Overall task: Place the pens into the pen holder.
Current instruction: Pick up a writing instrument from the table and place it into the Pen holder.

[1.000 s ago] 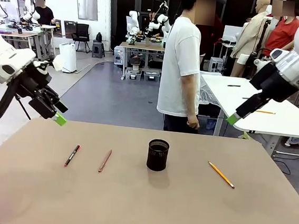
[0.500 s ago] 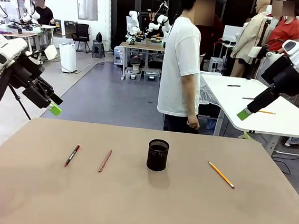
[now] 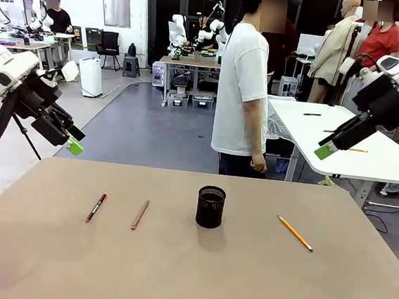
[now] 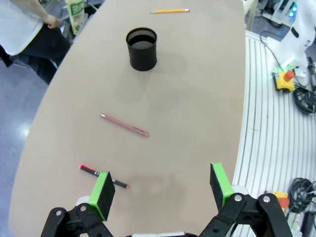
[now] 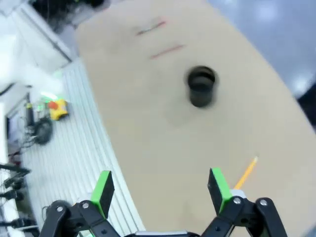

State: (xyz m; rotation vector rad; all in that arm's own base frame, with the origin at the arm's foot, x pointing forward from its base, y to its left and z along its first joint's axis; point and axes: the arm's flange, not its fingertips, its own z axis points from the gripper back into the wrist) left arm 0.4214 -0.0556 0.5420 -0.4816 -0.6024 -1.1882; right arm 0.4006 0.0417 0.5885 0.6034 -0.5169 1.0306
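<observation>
Fingers point(image 4: 104, 190) wide apart above tan table point(image 3: 194, 283), busy workshop point(image 3: 153, 120) beyond

Grey floor point(image 3: 152, 131), white table point(image 3: 381, 167) (busy workshop beyond).

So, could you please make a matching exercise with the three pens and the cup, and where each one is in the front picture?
Things:
1 black pen
2 reddish pen
3 yellow pencil
4 black cup

Places:
A lying right of the cup
B standing upright in the middle
C lying farthest left
D lying between the black pen and the cup

Pairs: 1-C, 2-D, 3-A, 4-B
</observation>
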